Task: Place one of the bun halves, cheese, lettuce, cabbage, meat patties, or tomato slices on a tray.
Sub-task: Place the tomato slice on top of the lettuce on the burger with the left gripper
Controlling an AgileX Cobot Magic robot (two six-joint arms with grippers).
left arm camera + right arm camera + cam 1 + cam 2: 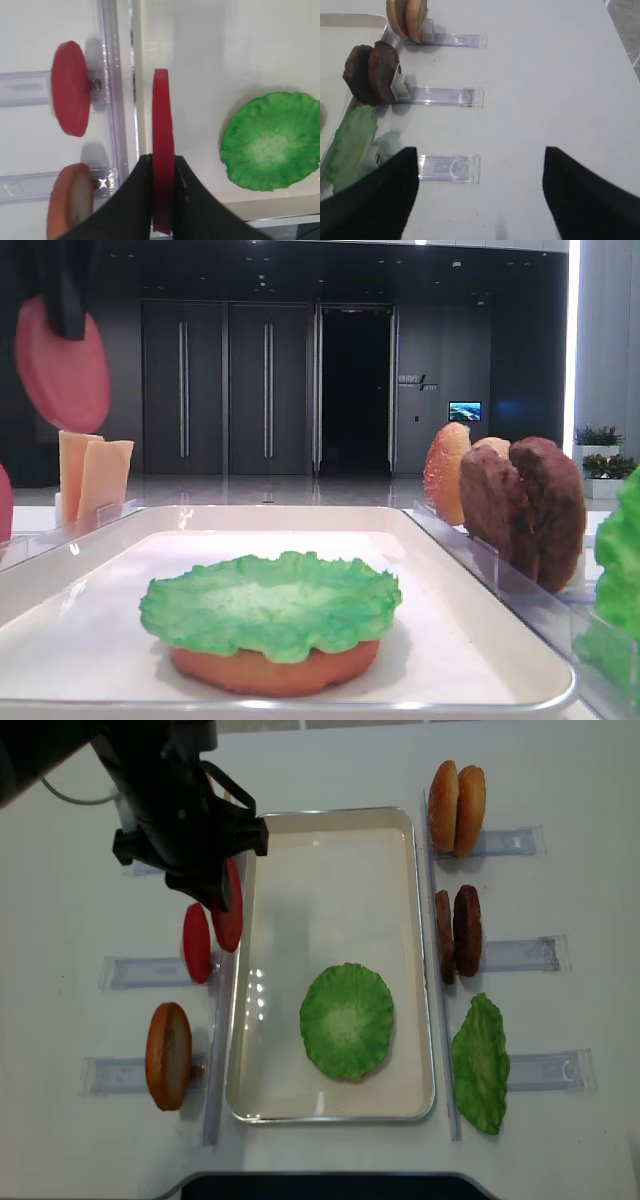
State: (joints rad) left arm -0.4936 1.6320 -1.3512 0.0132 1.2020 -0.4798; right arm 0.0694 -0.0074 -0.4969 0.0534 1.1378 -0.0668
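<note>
My left gripper (162, 161) is shut on a red tomato slice (162, 125), held on edge above the left rim of the white tray (320, 890). In the low front view that slice (62, 365) hangs high at the left. A second tomato slice (197, 942) stands in its clear holder just left of it. On the tray a green lettuce leaf (347, 1020) lies on a bun half (270, 672). My right gripper (480, 150) is open over bare table, nothing between its fingers.
Right of the tray stand two bun halves (457, 808), two meat patties (457, 932) and a lettuce leaf (480, 1063) in clear holders. A bun half (168, 1055) stands at the lower left. Cheese slices (95, 475) stand at the left.
</note>
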